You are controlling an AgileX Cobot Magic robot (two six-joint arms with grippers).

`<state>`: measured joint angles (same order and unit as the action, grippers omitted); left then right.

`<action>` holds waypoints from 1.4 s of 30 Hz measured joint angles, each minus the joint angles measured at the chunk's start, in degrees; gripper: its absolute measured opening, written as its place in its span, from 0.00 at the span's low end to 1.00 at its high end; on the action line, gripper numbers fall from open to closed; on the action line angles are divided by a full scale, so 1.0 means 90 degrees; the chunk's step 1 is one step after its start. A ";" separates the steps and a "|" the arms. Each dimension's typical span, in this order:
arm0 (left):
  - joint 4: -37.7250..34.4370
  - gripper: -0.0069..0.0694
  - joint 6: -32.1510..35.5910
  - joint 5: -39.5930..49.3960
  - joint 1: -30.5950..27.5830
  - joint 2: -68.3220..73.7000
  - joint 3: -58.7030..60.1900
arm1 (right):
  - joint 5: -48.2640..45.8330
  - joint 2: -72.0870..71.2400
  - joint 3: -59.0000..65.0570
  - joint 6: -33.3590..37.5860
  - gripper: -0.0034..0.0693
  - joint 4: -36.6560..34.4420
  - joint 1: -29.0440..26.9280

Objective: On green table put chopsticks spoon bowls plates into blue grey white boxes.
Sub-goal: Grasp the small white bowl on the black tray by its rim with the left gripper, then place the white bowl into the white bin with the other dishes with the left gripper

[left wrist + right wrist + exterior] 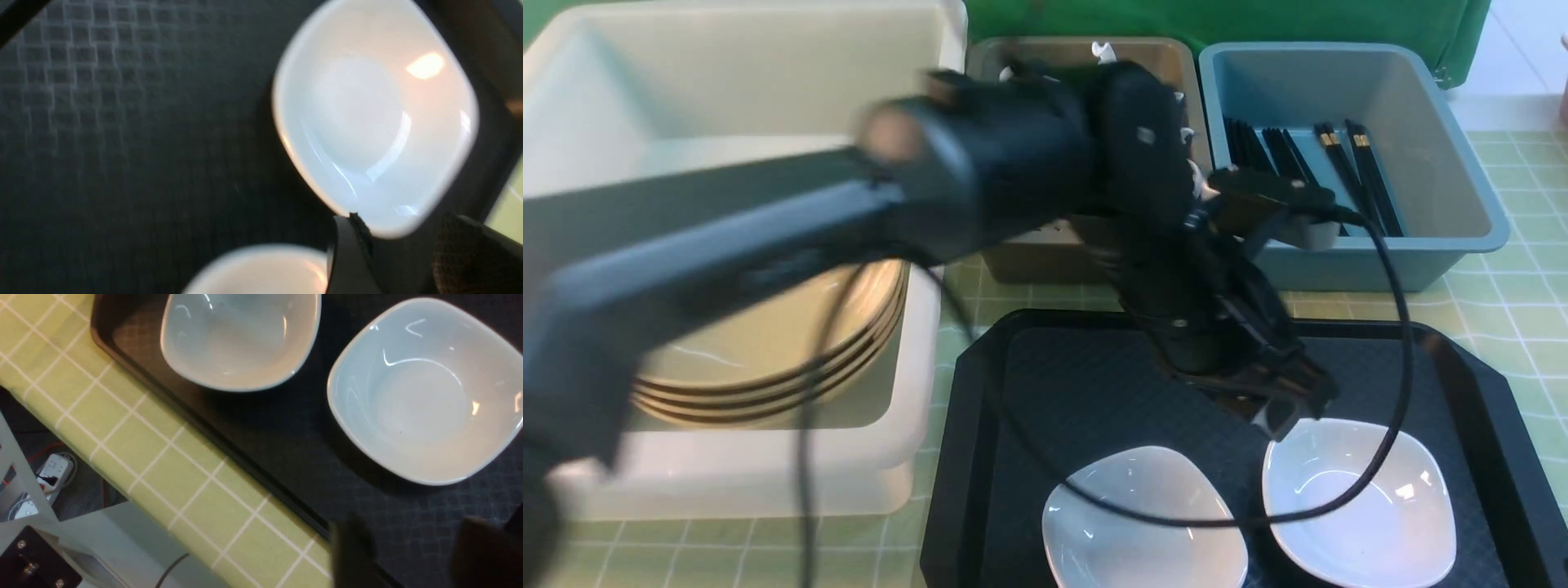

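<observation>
Pale green cloth with a white grid covers the green table [1503,310], and we place everything by the black tray [1045,384] that lies on it. Two plates rest on the tray's textured floor, side by side and apart. The left plate [1145,523] is at the tray's near edge, and the right plate [1364,506] is toward its near right corner. Beyond the tray's far edge stands the grey box [1045,261], largely hidden by the arm, and the blue box [1462,180] stands off the far right corner. The white box [768,482] stands just beside the tray's left edge, with the bowls [768,359] stacked inside it. The chopsticks [1372,175] lie in the blue box, several pairs side by side. A white scrap at the grey box's far wall may be a spoon [1104,51]; we cannot tell more.

The left arm reaches over the tray from its left side, and the left gripper [1286,412] is well above the right plate's far rim. In the left wrist view its jaws are partly apart. One fingertip [351,232] is above the plate's rim, and the other stands outside the plate with dark tray between them. They are not closed on the plate, which lies flat on the tray. A black cable [1401,327] from the arm loops over both plates.

The right gripper [414,528] shows only in its own wrist view, blurred, above the tray's near edge. Its two fingers are spread with bare tray between them, and it holds nothing.
</observation>
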<state>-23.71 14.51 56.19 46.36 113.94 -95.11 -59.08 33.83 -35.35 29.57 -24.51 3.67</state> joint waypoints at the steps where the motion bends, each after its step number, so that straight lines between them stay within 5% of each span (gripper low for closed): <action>1: 0.0023 0.45 -0.0123 0.0016 0.0000 0.0181 -0.0125 | 0.0000 -0.0001 0.0000 0.0000 0.27 0.0000 0.0024; 4: 0.0092 0.49 -0.0453 0.0227 -0.0006 0.0782 -0.0743 | 0.0000 -0.0007 0.0000 0.0012 0.12 0.0022 0.0240; 15: -0.0482 0.54 -0.0453 0.0850 -0.0006 0.2286 -0.2010 | 0.0042 -0.0007 0.0000 -0.0244 0.08 0.0783 0.0989; 17: -0.0747 0.50 -0.0162 0.0906 -0.0019 0.2362 -0.2024 | 0.0085 -0.0007 0.0000 -0.0285 0.08 0.0824 0.0989; 23: -0.1501 0.14 0.0469 0.1240 -0.0212 0.2484 -0.2062 | 0.0180 -0.0007 0.0000 -0.0430 0.08 0.0872 0.0990; 26: -0.1750 0.11 0.0480 0.1444 -0.0464 0.2471 -0.2213 | 0.0241 -0.0007 0.0000 -0.0457 0.08 0.0874 0.0990; 32: -0.1835 0.11 0.0559 0.1451 -0.0730 0.1752 -0.2227 | 0.0191 -0.0007 0.0000 -0.0230 0.08 0.0874 0.0990; 37: -0.1164 0.11 0.0537 0.1554 -0.1071 0.0298 -0.2181 | 0.0109 0.0169 -0.0391 0.0438 0.09 0.0469 0.0990; 42: -0.0836 0.11 0.0537 0.1580 -0.2020 -0.1593 -0.0978 | 0.0011 0.1057 -0.1396 0.0972 0.11 -0.0289 0.0990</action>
<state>-31.23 19.34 70.41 28.19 99.60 -103.92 -58.99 43.35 -47.91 38.32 -27.11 12.58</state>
